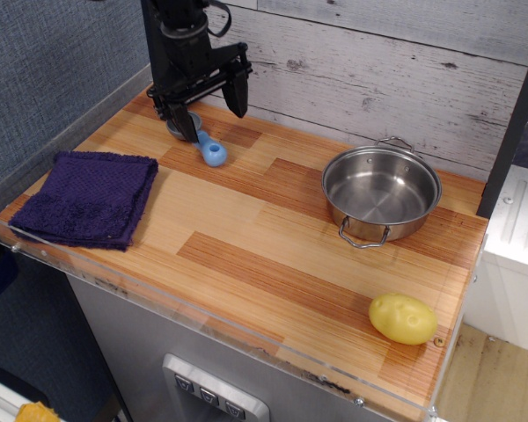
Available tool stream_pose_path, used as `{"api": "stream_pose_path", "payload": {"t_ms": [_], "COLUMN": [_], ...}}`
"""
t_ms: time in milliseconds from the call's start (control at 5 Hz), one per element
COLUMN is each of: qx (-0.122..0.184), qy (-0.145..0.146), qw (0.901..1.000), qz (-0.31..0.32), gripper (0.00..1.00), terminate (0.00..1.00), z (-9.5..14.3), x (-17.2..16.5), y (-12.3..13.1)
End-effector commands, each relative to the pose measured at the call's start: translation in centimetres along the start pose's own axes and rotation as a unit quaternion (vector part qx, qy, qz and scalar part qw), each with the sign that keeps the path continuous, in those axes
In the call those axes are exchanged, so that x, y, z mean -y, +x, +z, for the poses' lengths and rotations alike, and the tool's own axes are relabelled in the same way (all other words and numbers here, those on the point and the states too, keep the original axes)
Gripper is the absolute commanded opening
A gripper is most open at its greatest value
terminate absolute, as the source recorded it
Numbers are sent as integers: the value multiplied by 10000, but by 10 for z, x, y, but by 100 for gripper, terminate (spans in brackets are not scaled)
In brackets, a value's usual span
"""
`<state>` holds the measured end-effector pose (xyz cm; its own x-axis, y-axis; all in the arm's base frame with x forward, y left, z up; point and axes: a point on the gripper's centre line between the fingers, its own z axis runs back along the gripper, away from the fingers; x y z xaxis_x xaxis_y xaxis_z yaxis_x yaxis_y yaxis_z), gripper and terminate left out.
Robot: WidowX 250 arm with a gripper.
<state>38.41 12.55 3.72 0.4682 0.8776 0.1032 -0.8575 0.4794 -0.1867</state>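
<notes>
Claw (pixel 211 107): one, black, jaws spread wide and holding nothing. It hangs over the back left corner of the counter (pixel 273 255).
Spoon (pixel 204 145): one, with a blue handle and a grey metal bowl. It lies flat on the wood under the claw, handle pointing toward the front right.
Fingers (pixel 187 123): two. One stands down at the spoon's bowl and the other hangs off to the side over bare wood. Whether the lower one touches the bowl cannot be told.
Cloth (pixel 88 198): one, dark purple and folded. It lies at the left edge, near the spoon but apart from it.
Pot (pixel 422 180): one, steel, with two loop handles. It stands upright at the back right, well apart from the spoon.
Potato (pixel 403 318): one, yellow, near the front right corner.
Counter: striped wood top with a clear plastic rim along the front and right.
Panel (pixel 213 397): grey, below the front edge, with three buttons. Their marks are too small to read.
Wall (pixel 378 70): pale weathered planks behind the counter.
</notes>
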Motion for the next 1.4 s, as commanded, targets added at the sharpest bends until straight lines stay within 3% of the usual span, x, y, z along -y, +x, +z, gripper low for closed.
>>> {"api": "stream_pose_path", "payload": {"t_ms": [0,200,400,1200], "qx": [146,127,235,350], "qy": [52,134,136,-207], "qw": [9998,9996,9993,9987], "qz": [-138,-191,-252,-311], "gripper": [100,100,0,0], "terminate": [0,0,0,0], "z": [-6,-11,-8,28], "x": [3,-1,-2,8], "y": [0,-6,-8,-8]}}
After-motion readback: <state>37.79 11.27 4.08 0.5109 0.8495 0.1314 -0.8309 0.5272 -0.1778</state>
